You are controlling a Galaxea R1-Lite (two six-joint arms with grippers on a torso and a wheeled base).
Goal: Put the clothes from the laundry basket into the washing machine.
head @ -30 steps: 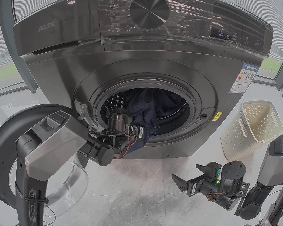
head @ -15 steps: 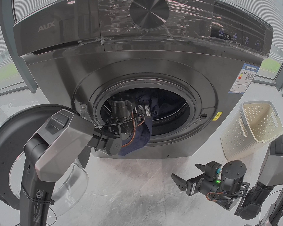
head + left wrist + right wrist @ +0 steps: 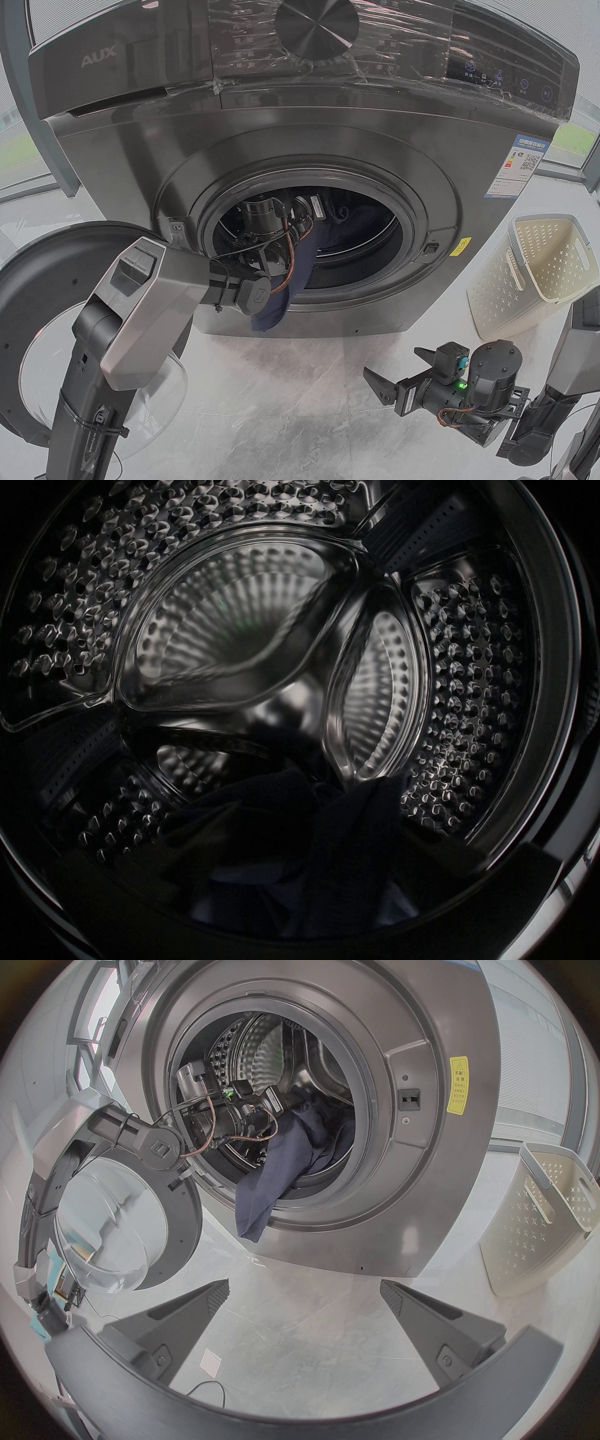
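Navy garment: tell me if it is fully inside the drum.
No, part of the navy garment hangs out over the washing machine rim.

A navy garment [image 3: 294, 275] lies draped over the lower lip of the washing machine [image 3: 375, 144] in front of me. One end hangs down outside the dark grey front panel; the rest is crumpled in the bottom of the steel drum [image 3: 475, 667]. The machine's round glass door [image 3: 25, 300] stands swung wide open to my left. The cream, perforated laundry basket [image 3: 544, 269] sits tilted on the floor [image 3: 300, 387] to my right, just beside the machine.
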